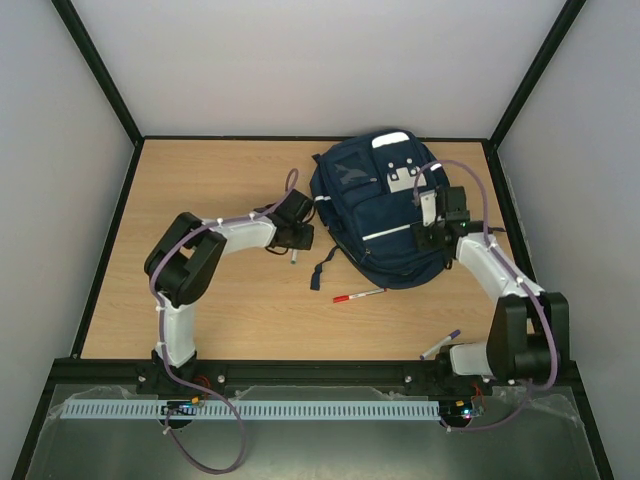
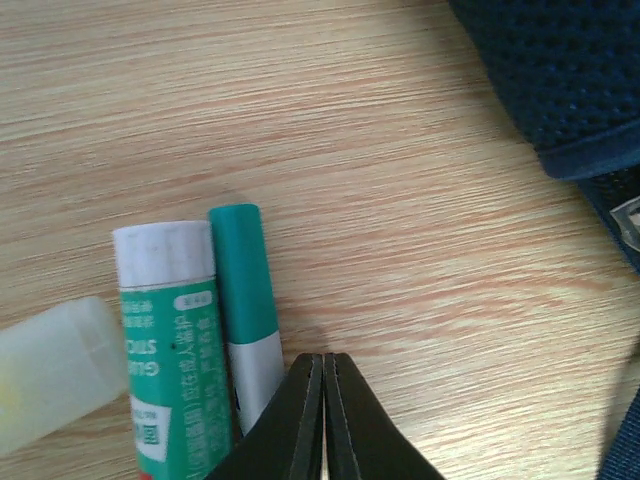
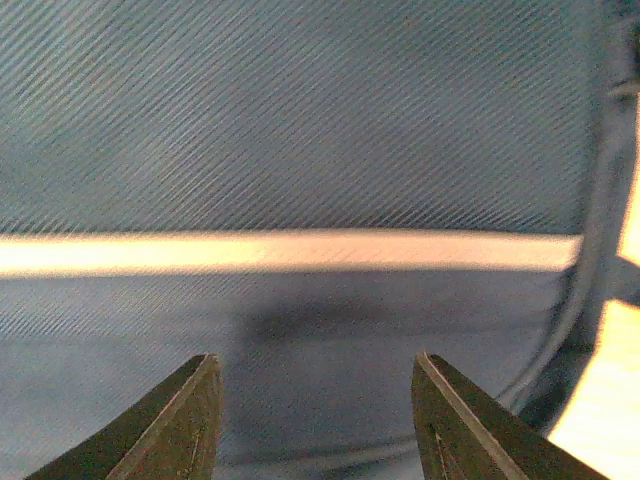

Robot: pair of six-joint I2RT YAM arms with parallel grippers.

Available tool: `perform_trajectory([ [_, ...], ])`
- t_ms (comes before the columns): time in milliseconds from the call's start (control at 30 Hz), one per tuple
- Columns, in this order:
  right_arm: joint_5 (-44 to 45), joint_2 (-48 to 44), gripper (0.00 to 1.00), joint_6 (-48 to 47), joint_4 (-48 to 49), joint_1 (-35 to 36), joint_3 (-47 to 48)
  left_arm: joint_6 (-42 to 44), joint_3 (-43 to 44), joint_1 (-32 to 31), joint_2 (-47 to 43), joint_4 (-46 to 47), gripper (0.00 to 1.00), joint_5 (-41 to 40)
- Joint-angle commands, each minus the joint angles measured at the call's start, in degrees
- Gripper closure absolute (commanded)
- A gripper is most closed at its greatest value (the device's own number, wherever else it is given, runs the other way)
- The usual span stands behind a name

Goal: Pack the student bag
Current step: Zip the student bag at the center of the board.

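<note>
Finding the student bag lying flat on the table, right of middle and toward the far side, with its long axis running roughly from near to far. Hanging the right gripper directly over the bag's right half, with the jaws standing apart and grasping nothing, and with navy fabric and a white stripe filling the space between the fingers in the right wrist view. Holding the left gripper low over bare wood just off the bag's left edge, with the jaws clenched tip to tip and nothing showing between them. Seeing, from the left wrist, a corner of the bag ahead and to the right of those shut jaws, near but not touching. Noting a green-capped marker just to the left of the fingers, partly tucked under one of them and right against a glue stick further left, both with long axes in line with the fingers. Judging the left arm the nearer one for these loose pieces, and judging a parting of the jaws and a shift to the left as needed before any pickup. Judging the right arm better placed for working on the bag itself. Not being able to tell an open pocket from a zipped one in these views.
</note>
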Motion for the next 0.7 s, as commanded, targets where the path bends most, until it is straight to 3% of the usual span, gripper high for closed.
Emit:
perform_trajectory([
  [0,-3.90,5.45,0.47,1.87,-2.98,-6.47,8.56,2.42,-0.58,0.71,-2.74,0.19,0.94,1.46],
  [100,-8.69,10.15,0.45,3.50,-4.85,-11.35,13.51,2.96,1.31,0.74,-3.36,0.84,0.87,4.10],
  [233,-9.92,15.00,0.42,3.50,-5.00,-12.63,16.62,2.53,6.27,0.74,-1.67,0.55,0.71,6.13],
  [467,-11.18,17.74,0.41,5.26,-1.50,-12.63,13.62,0.16,13.87,0.06,3.00,0.51,0.73,10.77],
  [667,-13.16,19.63,0.41,4.72,-1.39,-12.63,11.90,-0.18,18.40,-0.86,5.88,-1.70,0.80,10.78],
])
